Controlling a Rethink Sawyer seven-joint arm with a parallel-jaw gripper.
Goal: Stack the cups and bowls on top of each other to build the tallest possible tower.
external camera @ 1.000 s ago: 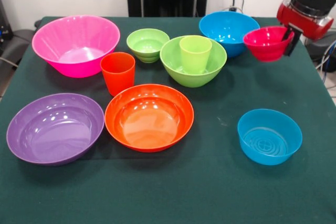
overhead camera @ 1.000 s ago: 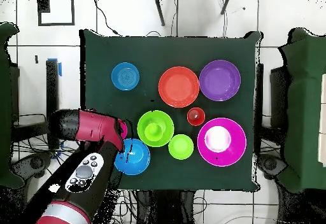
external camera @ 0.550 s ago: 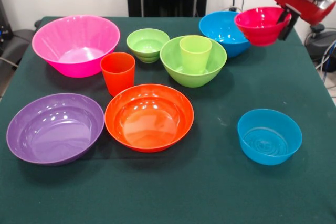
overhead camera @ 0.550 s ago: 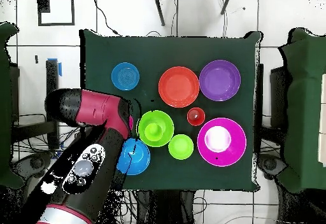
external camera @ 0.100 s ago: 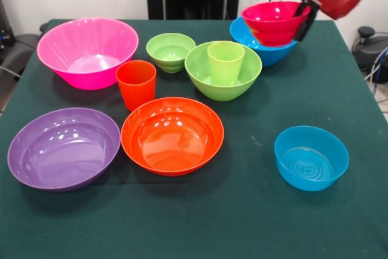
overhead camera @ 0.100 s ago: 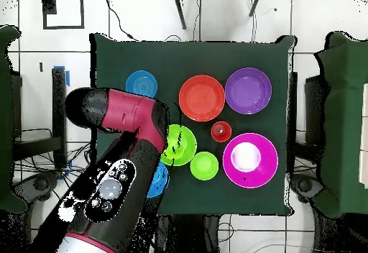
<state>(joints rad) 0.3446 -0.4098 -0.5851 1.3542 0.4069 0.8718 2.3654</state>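
Observation:
My gripper is shut on the right rim of the small red bowl and holds it in the air above the larger blue bowl at the back. To its left the lime cup stands upright inside the medium green bowl. The orange cup stands alone on the cloth. In the overhead view the arm covers the gripper and the red bowl, beside the medium green bowl.
Around the table stand a pink bowl, a small green bowl, an orange bowl, a purple bowl and a small blue bowl. The dark green cloth runs to the table's edges.
The gripper has carried the red bowl up and to the left in the front view, from beside the larger blue bowl to above it. Everything else on the table stayed put.

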